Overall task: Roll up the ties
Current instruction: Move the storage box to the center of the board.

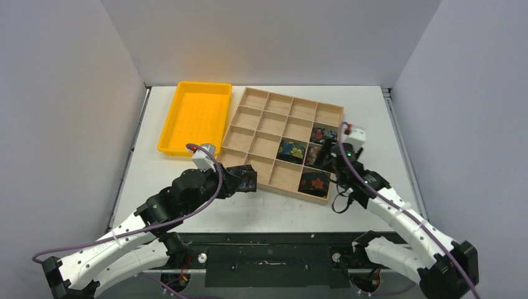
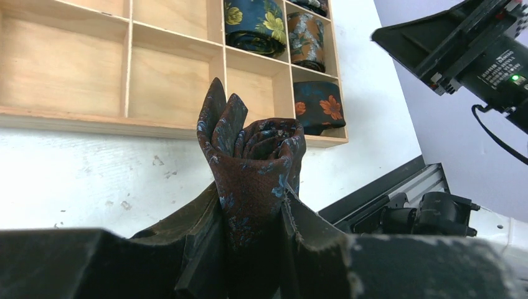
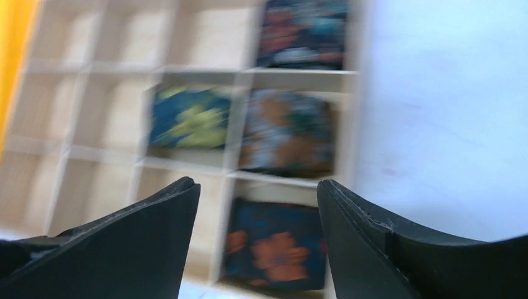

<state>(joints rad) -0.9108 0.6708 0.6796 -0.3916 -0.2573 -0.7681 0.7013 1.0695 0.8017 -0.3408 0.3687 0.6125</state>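
The left gripper (image 2: 252,202) is clamped on a rolled tie (image 2: 256,163), dark red with blue flecks, at the near left edge of the wooden tray (image 1: 276,123). The coil's long axis runs along the fingers, with the spiral end and a loose tip pointing out towards the tray. Four coiled ties (image 1: 314,182) lie flat in the right-hand cells. Above them the right gripper (image 3: 258,193) has its jaws apart, holding nothing. A yellow bin (image 1: 196,115) sits at far left.
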